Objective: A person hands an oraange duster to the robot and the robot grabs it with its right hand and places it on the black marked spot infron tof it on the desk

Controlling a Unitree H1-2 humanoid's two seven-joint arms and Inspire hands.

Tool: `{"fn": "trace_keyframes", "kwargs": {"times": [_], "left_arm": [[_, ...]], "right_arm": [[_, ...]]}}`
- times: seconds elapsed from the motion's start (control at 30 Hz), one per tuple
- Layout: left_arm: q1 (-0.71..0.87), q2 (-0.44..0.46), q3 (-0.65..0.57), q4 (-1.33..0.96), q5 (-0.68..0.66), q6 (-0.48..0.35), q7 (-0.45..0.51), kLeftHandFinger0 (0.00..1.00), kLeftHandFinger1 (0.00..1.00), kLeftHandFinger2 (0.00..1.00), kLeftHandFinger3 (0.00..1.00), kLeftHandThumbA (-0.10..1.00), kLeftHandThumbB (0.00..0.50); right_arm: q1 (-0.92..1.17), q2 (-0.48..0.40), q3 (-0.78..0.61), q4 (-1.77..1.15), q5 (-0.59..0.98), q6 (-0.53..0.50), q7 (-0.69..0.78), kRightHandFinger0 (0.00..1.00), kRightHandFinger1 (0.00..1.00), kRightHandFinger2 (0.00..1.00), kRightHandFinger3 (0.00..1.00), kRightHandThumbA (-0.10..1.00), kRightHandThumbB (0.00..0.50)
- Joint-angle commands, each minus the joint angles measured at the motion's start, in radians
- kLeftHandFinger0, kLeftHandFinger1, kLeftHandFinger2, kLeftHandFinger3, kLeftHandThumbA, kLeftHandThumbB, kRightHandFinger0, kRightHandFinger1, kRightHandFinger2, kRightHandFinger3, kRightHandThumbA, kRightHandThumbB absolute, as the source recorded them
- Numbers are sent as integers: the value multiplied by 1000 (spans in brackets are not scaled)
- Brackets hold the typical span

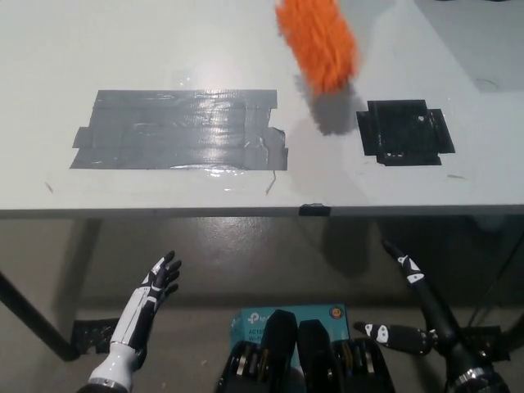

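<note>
The orange duster (318,39) is seen at the top of the head view, blurred, above the white desk (164,49) with its shadow cast just below it; it sits up and to the left of the black marked spot (404,132), and a grey tape patch (180,129) lies well to the left. The right hand (409,315) is held low, beneath the desk edge and well apart from the duster, fingers spread and empty; the left hand (155,286) rests at lower left, fingers likewise apart, nothing held.

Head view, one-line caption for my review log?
Orange duster above the desk near the black mark; both hands low, open.
</note>
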Motion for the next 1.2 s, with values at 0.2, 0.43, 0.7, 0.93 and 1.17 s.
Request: {"fn": "trace_keyframes", "kwargs": {"times": [0.2, 0.43, 0.7, 0.93, 1.17], "left_arm": [[-4, 5, -7, 6, 11, -56, -7, 1000, 1000, 1000, 1000, 1000, 109], [1, 2, -1, 8, 2, -52, -6, 1000, 1000, 1000, 1000, 1000, 104], [10, 5, -1, 2, -1, -52, -11, 1000, 1000, 1000, 1000, 1000, 117], [1, 6, 0, -10, 1, -42, -10, 1000, 1000, 1000, 1000, 1000, 120], [-10, 6, -6, -10, 8, -43, -11, 1000, 1000, 1000, 1000, 1000, 115]], "right_arm": [[44, 19, -112, -425, -10, -20, -32, 1000, 1000, 1000, 1000, 1000, 304], [-98, -2, -185, -708, -70, 201, 29, 1000, 1000, 1000, 1000, 1000, 326], [-425, -44, -196, -637, -120, 483, 112, 1000, 1000, 1000, 1000, 1000, 324], [-669, -21, -200, -310, -158, 512, 180, 1000, 1000, 1000, 1000, 1000, 337], [-900, 19, -198, 126, -147, 512, 159, 1000, 1000, 1000, 1000, 1000, 356]]}}
